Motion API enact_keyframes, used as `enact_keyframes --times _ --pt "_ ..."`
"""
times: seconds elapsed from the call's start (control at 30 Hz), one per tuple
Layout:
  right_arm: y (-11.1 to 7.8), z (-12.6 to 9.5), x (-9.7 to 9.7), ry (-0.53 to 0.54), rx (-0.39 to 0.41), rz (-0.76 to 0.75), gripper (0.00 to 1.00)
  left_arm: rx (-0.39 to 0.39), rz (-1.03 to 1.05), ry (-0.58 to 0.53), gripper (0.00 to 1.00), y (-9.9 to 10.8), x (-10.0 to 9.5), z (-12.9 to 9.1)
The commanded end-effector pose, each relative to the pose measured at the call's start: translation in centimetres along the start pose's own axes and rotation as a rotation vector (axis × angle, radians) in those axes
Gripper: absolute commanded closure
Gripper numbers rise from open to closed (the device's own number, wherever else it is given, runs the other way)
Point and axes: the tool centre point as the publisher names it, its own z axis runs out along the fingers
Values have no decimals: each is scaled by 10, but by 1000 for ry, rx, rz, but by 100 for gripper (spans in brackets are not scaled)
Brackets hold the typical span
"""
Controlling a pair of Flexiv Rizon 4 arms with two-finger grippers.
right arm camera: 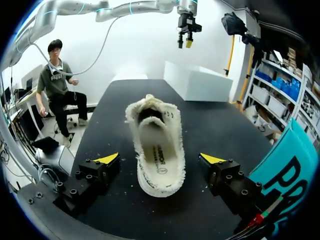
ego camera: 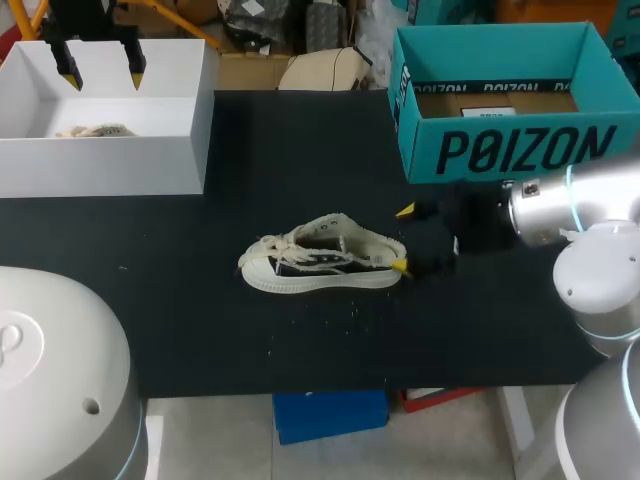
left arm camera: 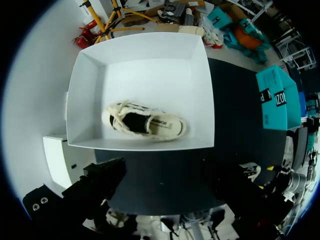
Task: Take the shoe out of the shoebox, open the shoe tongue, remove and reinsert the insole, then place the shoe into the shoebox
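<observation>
The shoe (ego camera: 320,262) stands on its sole near the middle of the black table (ego camera: 200,330), out of the white shoebox (ego camera: 190,110) and well apart from it. Its toe points toward the robot's left and its heel faces the right arm. In the right wrist view the insole (right arm camera: 159,150) lies flat inside the shoe, so I judge the insole step is the one in hand, though I cannot tell whether it is about to come out or has just gone back in.

The right gripper (ego camera: 402,238) sits low at the heel, a little above the tabletop. Its 2 yellow-tipped fingers are spread wide, 1 on each side of the heel, and neither touches it. That straddle probably lets it steady or grasp the shoe from behind.

The left gripper (ego camera: 101,68) hangs above the white shoebox, pointing straight down with its fingers apart and nothing between them. It appears parked clear of the work. A second shoe (left arm camera: 145,121) lies in that box. A teal box (ego camera: 500,100) stands open behind the right arm.
</observation>
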Motion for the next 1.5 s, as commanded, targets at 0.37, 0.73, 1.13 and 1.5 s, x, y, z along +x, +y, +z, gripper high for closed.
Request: enact_keyframes --times 0.37,0.73,1.13,1.5 --pt "-23 24 -10 37 -11 -2 0 -1 -1 -1 0 0 0 0" --pt "-30 42 -9 61 -28 15 0 -1 -1 -1 0 0 0 0" --pt "-41 55 -4 81 -38 29 0 -1 -1 -1 0 0 0 0" --pt "-46 64 -5 99 -26 21 24 -1 -1 -1 0 0 0 0"
